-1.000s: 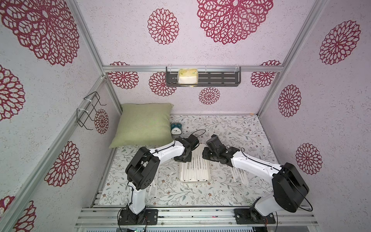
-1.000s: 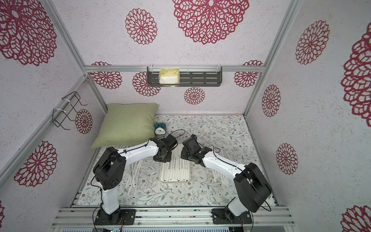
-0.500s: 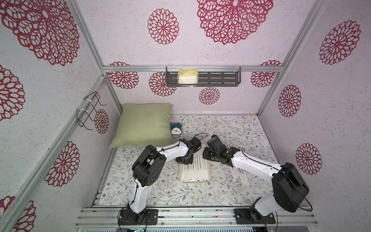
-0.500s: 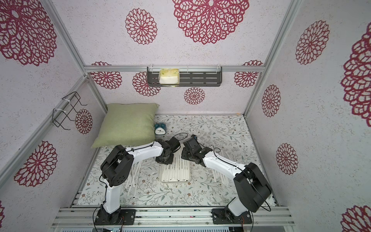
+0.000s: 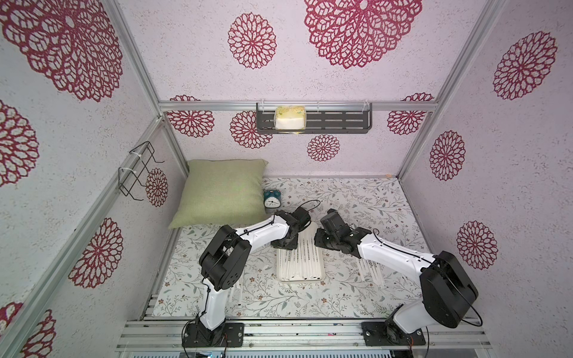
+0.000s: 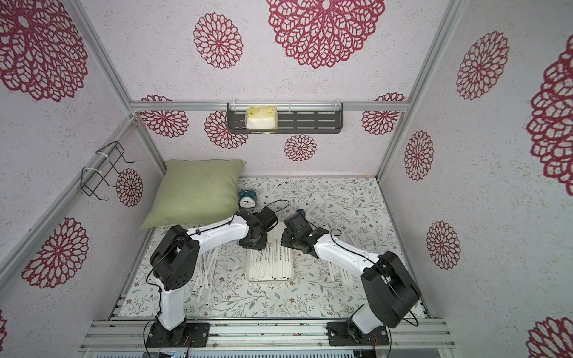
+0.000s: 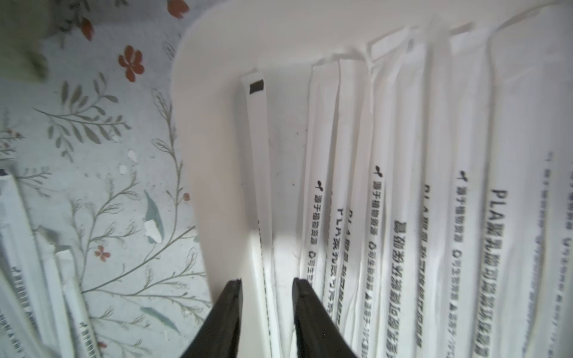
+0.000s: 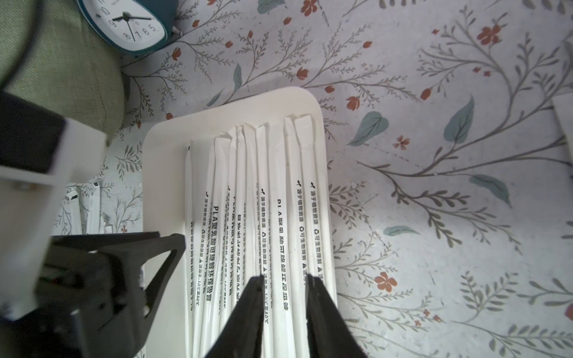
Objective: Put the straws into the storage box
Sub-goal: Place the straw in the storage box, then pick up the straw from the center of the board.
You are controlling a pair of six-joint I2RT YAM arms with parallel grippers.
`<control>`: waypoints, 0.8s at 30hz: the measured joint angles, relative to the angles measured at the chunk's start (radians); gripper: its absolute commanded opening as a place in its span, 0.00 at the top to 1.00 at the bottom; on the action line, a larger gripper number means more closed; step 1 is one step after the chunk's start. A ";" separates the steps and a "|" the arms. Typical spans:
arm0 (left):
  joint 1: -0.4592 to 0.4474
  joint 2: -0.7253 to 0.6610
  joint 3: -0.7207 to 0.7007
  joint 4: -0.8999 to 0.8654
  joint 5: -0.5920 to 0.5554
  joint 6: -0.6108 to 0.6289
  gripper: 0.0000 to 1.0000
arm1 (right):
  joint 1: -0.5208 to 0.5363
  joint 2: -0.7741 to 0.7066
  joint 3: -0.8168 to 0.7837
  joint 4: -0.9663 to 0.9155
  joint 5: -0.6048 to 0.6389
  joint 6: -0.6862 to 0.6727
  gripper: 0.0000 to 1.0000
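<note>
Release seems in hand: inside the box (image 7: 198,124), left tool (image 7: 266,285) is parted around a laid straw (image 7: 257,155), right tool (image 8: 283,279) likewise parted. Straws (image 7: 18,248) beside the box are needed next.

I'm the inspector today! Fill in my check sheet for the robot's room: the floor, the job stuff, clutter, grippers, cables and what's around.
Surface: flowery table cover, lying flat.
Job's things: many straws lie side by side in the white storage box; loose straws lie on the cover beside both arms.
Clutter: green pillow and blue alarm clock at the back.
Grippers: left gripper, jaws apart around one straw at the box's edge; right gripper, jaws apart over straws in the box.
Cables: a black cable loop on each arm.
Surroundings: red flower prints on the walls; dark shelf holding a yellowish pack; wire rack on a side wall.
</note>
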State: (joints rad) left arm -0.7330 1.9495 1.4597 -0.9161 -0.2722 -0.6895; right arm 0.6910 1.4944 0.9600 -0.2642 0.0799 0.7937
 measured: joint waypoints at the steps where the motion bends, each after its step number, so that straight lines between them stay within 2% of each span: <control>1: 0.000 -0.028 0.000 -0.005 -0.003 -0.002 0.63 | -0.010 -0.014 -0.010 -0.005 -0.002 -0.003 0.70; 5: 0.001 -0.199 -0.009 -0.003 -0.028 -0.002 0.56 | -0.095 -0.121 -0.079 -0.049 -0.006 -0.037 0.70; 8: 0.012 -0.369 -0.097 0.062 -0.045 0.018 0.49 | -0.167 -0.202 -0.130 -0.103 -0.006 -0.069 0.71; 13: 0.105 -0.582 -0.346 0.190 0.013 0.040 0.49 | -0.243 -0.259 -0.183 -0.190 0.006 -0.137 0.85; 18: 0.166 -0.701 -0.568 0.319 0.085 0.040 0.41 | -0.292 -0.210 -0.199 -0.207 0.028 -0.203 0.81; 22: 0.185 -0.760 -0.655 0.414 0.150 0.017 0.31 | -0.301 -0.126 -0.198 -0.184 0.042 -0.241 0.78; 24: 0.193 -0.772 -0.689 0.459 0.175 0.002 0.29 | -0.306 -0.092 -0.198 -0.171 0.053 -0.256 0.77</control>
State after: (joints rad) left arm -0.5404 1.1778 0.7708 -0.4572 -0.0967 -0.6872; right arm 0.3851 1.4029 0.7624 -0.4355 0.1326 0.5373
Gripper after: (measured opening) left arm 0.700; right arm 0.223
